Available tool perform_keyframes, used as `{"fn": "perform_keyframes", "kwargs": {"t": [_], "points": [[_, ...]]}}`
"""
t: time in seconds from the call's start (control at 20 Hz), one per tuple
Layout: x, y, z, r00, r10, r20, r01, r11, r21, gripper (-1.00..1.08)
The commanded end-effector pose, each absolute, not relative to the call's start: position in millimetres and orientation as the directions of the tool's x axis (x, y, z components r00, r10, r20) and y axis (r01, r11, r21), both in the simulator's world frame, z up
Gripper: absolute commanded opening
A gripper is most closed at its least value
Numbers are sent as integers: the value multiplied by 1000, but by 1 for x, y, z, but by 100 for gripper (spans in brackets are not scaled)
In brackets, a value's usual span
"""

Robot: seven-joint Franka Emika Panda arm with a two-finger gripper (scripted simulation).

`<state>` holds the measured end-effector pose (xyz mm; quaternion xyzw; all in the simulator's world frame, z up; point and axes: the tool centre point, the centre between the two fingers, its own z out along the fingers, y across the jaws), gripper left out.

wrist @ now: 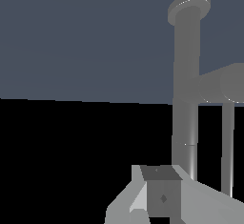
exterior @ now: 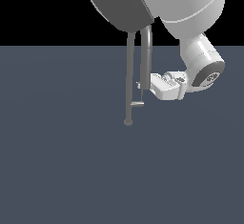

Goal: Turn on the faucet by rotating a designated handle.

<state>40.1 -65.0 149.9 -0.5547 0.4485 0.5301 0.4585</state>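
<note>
Grey faucet (exterior: 128, 75) arch hidden behind arm; claw (exterior: 141, 87) grip near handle (exterior: 137, 104) unclear.

Bare simulated scene, flat grey floor (exterior: 57, 170) (black void behind)

Faucet (exterior: 129, 75): plain mid-grey. Handle (exterior: 137, 104): pale silver. Arm (exterior: 202, 66): white, dark-grey joint cap. Gripper (exterior: 141, 86): white. Floor (exterior: 62, 161): slate blue; backdrop black.

Flat slate-blue floor (exterior: 57, 170), plain black backdrop (exterior: 38, 8), even light
</note>
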Motion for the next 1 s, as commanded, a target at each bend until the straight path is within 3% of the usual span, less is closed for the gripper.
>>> {"fn": "perform_keyframes", "kwargs": {"t": [0.0, 0.95], "points": [[39, -65, 149, 15, -5, -1000, -985, -174, -14, -100], [13, -69, 158, 1, 0, -1000, -985, -172, -1, -100]]}}
